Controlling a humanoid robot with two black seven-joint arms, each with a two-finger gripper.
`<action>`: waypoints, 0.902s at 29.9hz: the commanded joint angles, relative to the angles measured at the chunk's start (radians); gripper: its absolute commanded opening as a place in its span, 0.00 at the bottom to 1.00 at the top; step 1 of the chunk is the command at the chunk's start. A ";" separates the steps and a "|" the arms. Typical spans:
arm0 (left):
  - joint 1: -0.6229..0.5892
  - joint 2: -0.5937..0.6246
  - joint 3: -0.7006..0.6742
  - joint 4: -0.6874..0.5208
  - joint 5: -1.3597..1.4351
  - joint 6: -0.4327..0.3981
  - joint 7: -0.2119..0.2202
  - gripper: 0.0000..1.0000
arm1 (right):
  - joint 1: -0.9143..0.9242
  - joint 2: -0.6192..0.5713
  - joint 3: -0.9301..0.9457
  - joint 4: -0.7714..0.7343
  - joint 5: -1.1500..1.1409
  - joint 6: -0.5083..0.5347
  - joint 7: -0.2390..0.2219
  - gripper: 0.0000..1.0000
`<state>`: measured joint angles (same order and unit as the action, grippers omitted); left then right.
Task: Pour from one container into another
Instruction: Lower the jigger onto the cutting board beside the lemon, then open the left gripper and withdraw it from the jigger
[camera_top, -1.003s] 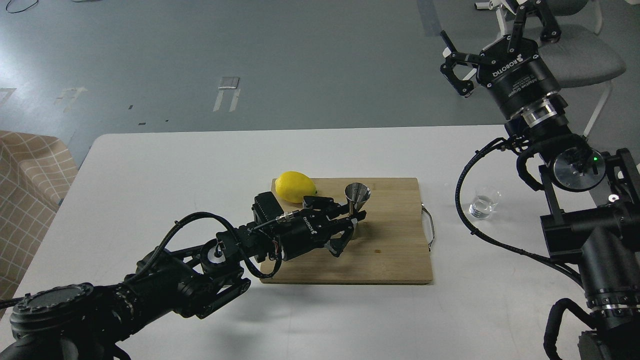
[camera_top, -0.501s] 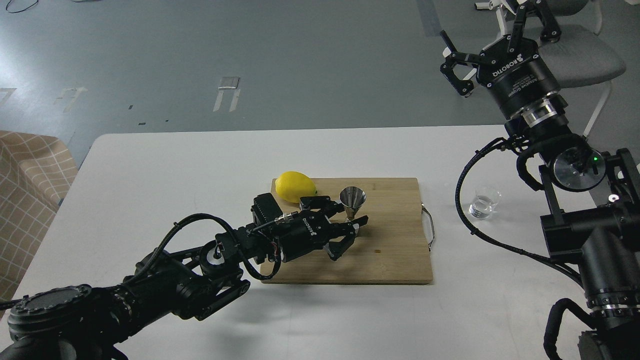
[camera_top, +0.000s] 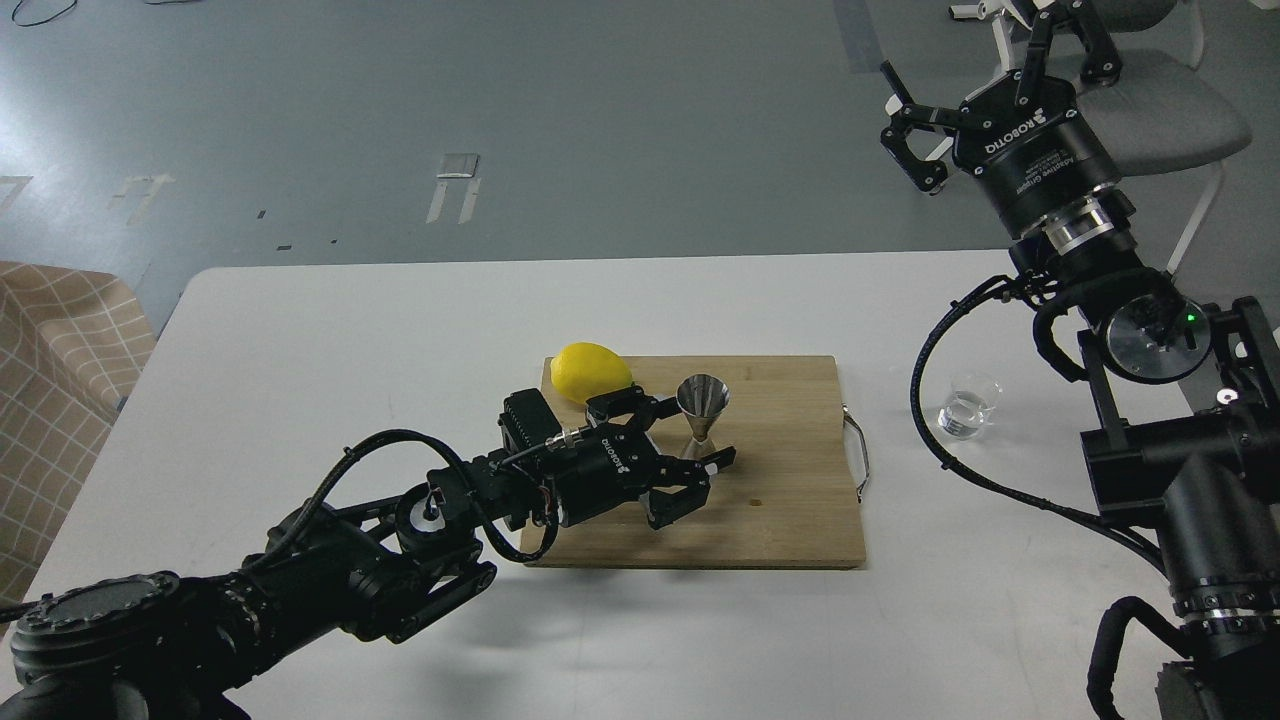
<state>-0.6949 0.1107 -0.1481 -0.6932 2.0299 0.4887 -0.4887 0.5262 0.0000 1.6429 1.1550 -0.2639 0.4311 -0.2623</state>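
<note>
Left gripper (camera_top: 690, 440) fingers spread, straddling the jigger (camera_top: 702, 408) at mid-board (camera_top: 800, 520), not clamped. Right gripper (camera_top: 985, 75) splayed, high beyond the tabletop's (camera_top: 350, 330) far right corner. Tumbler (camera_top: 968, 404) near right edge, bare tabletop around it.

There is one lemon (camera_top: 590, 371), one steel jigger (camera_top: 702, 405) and one wooden cutting board (camera_top: 780, 500), all on one white table (camera_top: 350, 350). One clear glass tumbler (camera_top: 969, 404) also stands there. Two black robot arms show, each ending in one gripper: the left gripper (camera_top: 690, 450) and the right gripper (camera_top: 985, 95), and one grey chair (camera_top: 1170, 120) is behind.
</note>
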 joint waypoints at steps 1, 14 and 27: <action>0.000 0.015 0.001 -0.012 0.000 0.000 0.000 0.86 | 0.000 0.000 0.000 0.002 0.000 0.002 0.000 1.00; 0.023 0.098 -0.002 -0.103 0.000 0.000 0.000 0.87 | -0.002 0.000 0.000 0.003 0.000 0.000 0.000 1.00; 0.035 0.178 -0.004 -0.141 0.000 0.000 0.000 0.87 | -0.002 0.000 0.000 0.009 0.000 -0.008 0.000 1.00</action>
<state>-0.6628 0.2717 -0.1511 -0.8214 2.0293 0.4887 -0.4887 0.5250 0.0000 1.6429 1.1642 -0.2638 0.4234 -0.2623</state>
